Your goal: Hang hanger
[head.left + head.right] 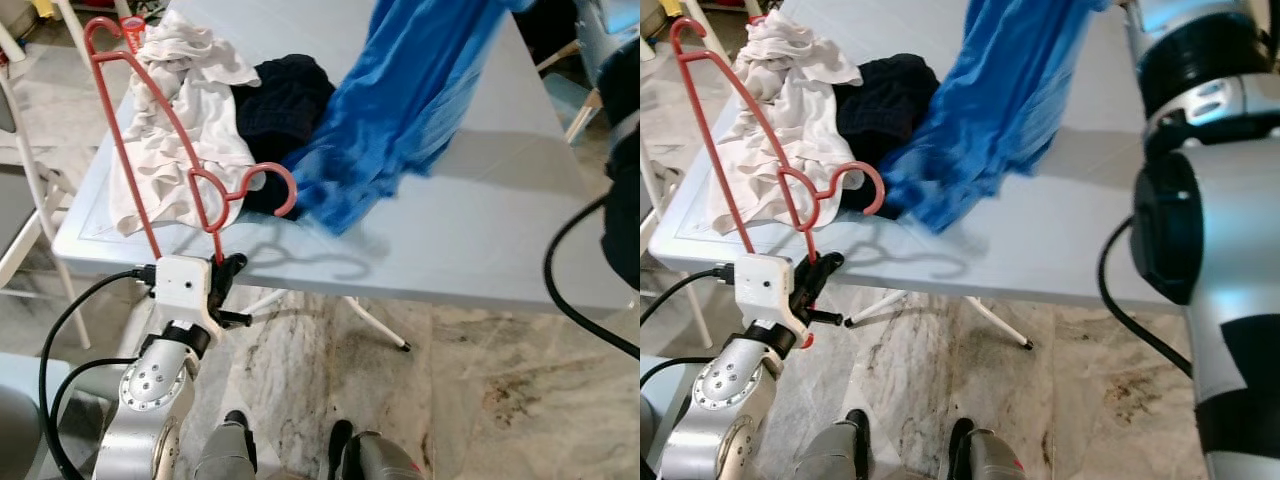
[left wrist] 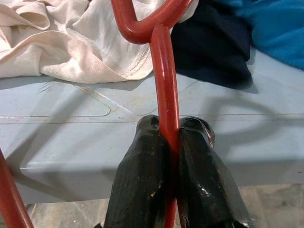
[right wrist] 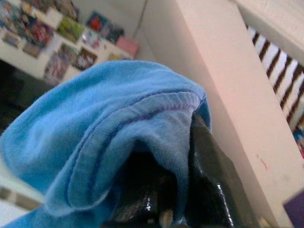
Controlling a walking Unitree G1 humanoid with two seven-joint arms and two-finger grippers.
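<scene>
Marbled floor lies under a pale blue worktop (image 1: 480, 240) in the head views; a white garment (image 1: 175, 130) and a dark one (image 1: 285, 100) are heaped at its 10 o'clock end. The red hanger (image 1: 160, 130) is held upright at the 7 o'clock edge by the left tool (image 1: 222, 272). The blue shirt (image 1: 400, 110) is lifted toward 1 o'clock; its top is cut off.

In the left wrist view, the fingers (image 2: 142, 180) are clamped on the hanger's bar; twisting is likely in so narrow a grip.

In the right wrist view, the right tool (image 3: 190, 190) is closed on a blue fold; its fingertips are covered, and slipping is possible.
</scene>
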